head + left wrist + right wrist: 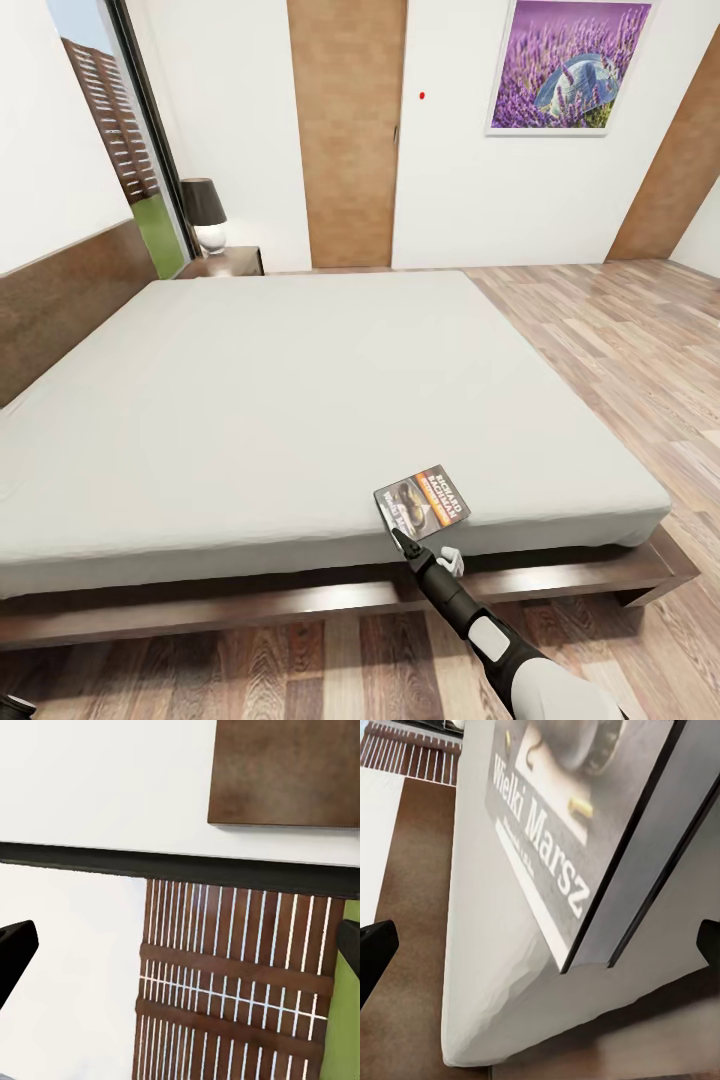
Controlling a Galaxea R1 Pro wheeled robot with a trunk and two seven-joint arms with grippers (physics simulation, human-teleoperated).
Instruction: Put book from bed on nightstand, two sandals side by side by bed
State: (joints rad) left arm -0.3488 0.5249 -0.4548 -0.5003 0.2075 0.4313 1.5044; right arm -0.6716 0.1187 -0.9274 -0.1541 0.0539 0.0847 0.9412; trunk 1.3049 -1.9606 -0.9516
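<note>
Right arm [500, 640] reaches up from the lower edge of the head view, black wrist and white forearm, and its gripper [403, 538] ends at the near corner of the book [424, 503]. From the head the jaws are too small and foreshortened to judge. In the right wrist view the two dark fingertips [375, 956] stand wide apart at opposite edges, so the jaws are spread, with the book's corner between them and not pinched; whether either tip touches it cannot be told.

That book is a thin paperback lying flat on the bed [300, 400] close to its foot edge, its corner jutting a little past the mattress rim. Its cover shows a grey-and-dark picture with an orange band of white lettering; up close the whole title can be read, "Wielki Marsz".

Left gripper [180, 945] also has its jaws spread, the dark tips at the frame edges, facing a white wall, a dark window frame and a brown slatted facade beyond.

Smooth light-grey mattress sits in a dark brown wooden frame with a headboard [60, 300]. Beyond its far corner stands the nightstand [228, 262], mostly hidden by the bed, carrying a dark-shaded lamp [205, 215]. Behind are a tan door [348, 130], a lavender picture [565, 65], and pale wood-plank floor [620, 340].
</note>
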